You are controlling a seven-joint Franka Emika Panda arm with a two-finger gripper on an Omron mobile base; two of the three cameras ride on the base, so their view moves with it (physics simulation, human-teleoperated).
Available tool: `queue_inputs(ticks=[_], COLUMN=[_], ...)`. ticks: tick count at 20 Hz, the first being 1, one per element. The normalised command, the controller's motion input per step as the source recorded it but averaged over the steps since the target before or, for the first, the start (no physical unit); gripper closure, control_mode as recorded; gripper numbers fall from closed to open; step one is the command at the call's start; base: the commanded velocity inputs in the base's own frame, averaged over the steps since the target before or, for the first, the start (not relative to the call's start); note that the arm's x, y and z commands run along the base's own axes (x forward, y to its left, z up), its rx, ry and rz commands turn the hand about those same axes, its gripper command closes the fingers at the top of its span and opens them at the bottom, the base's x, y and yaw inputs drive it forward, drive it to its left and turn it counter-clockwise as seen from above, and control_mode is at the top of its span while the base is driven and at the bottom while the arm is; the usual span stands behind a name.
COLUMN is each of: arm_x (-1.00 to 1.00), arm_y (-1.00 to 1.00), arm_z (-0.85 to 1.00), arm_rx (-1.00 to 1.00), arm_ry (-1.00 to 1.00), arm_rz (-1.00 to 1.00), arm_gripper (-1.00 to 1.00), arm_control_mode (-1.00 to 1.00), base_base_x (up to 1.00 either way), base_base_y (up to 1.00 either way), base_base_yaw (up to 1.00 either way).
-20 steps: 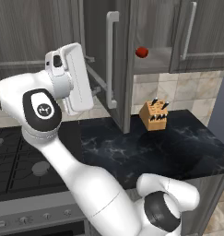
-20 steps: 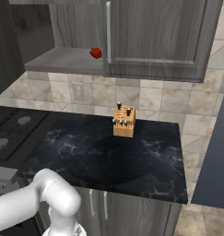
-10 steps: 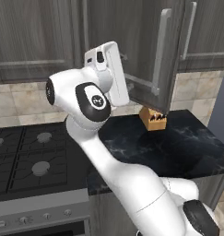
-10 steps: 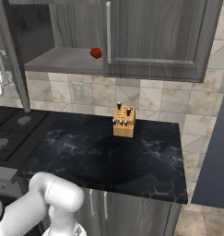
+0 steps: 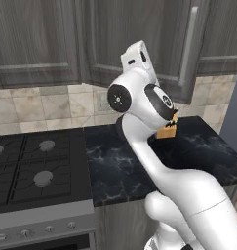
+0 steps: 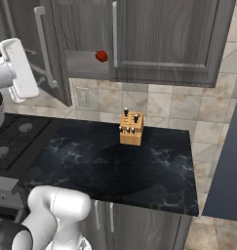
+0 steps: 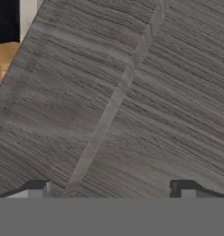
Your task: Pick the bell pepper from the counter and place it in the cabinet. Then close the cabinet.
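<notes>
The red bell pepper lies on the grey shelf inside the cabinet, in the gap beside the shut right door. The left door stands partly open, its silver bar handle facing out. My white hand is up against that door's outer face. In the hand view my gripper is open, with nothing between its fingertips, and the door's grey wood grain sits close in front. The black marble counter lies below.
A tan knife block stands at the back of the counter, partly hidden by my arm in the left base view. A black gas stove adjoins the counter on the left. A tiled wall runs behind.
My arm has swung right, pushing the left cabinet door from wide open to partly open. The pepper has stayed on the shelf. The jaws widened slightly.
</notes>
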Motion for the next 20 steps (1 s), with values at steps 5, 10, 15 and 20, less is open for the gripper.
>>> queue_inputs(ticks=[5, 10, 15, 20], arm_x=[0.51, 0.67, 0.94, 1.00], arm_y=[-1.00, -1.00, -0.85, -0.64], arm_z=[0.00, 0.00, 0.00, 0.00], arm_rx=[0.00, 0.00, 0.00, 0.00], arm_ry=[0.00, 0.00, 0.10, 0.21], arm_rz=[0.41, 0.40, 0.33, 0.29], arm_gripper=[-1.00, -1.00, -1.00, -1.00], arm_control_mode=[-1.00, -1.00, -1.00, -1.00], base_base_x=[0.00, 0.00, 0.00, 0.00], base_base_y=[0.00, 0.00, 0.00, 0.00], base_base_yaw=[0.00, 0.00, 0.00, 0.00])
